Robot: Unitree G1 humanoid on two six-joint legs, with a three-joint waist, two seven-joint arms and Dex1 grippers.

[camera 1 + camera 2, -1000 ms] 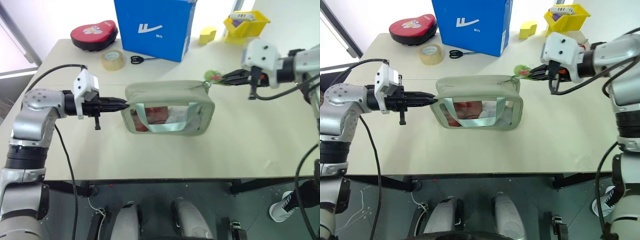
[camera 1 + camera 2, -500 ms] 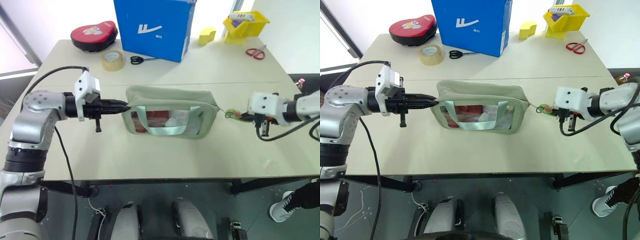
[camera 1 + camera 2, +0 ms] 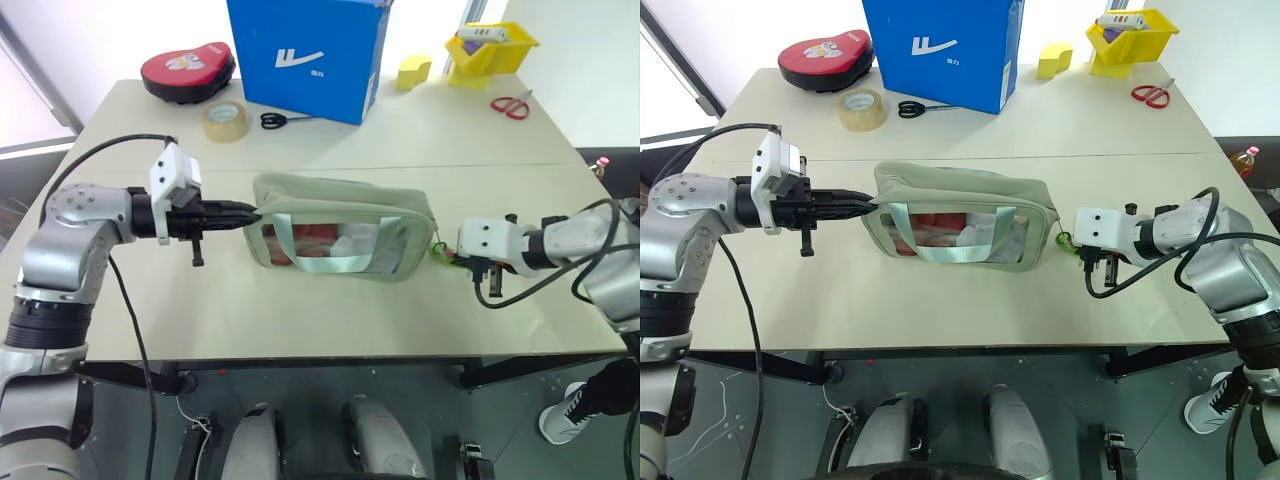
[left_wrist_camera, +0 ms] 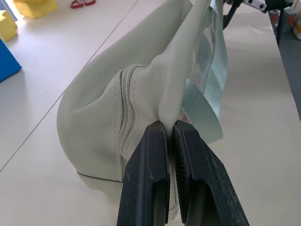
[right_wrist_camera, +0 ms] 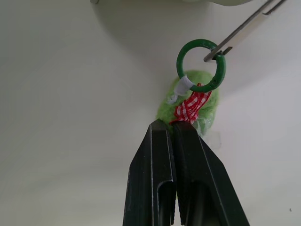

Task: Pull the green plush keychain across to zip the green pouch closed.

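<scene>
We hold a pale sage-green fabric pouch (image 3: 340, 222) at both ends on a beige table (image 3: 300, 310), its zipper drawn across to the right.

Our left gripper (image 4: 170, 134) has its black fingers pressed together on a fold of fabric at the pouch's left end, bracing it. Our right gripper (image 5: 170, 126) is closed, pinching the small lime-green fuzzy plush keychain (image 5: 188, 101) by its red checked ribbon. The keychain hangs from a green ring (image 5: 201, 64) on the metal zipper pull, just off the pouch's right end, low near the tabletop. The pouch lies in the middle of the table, clear window facing us. To finish well, we judge the pull should run in line with the zipper while the left grip stays firm, keeping the pouch from sliding or the ribbon from slipping free.
</scene>
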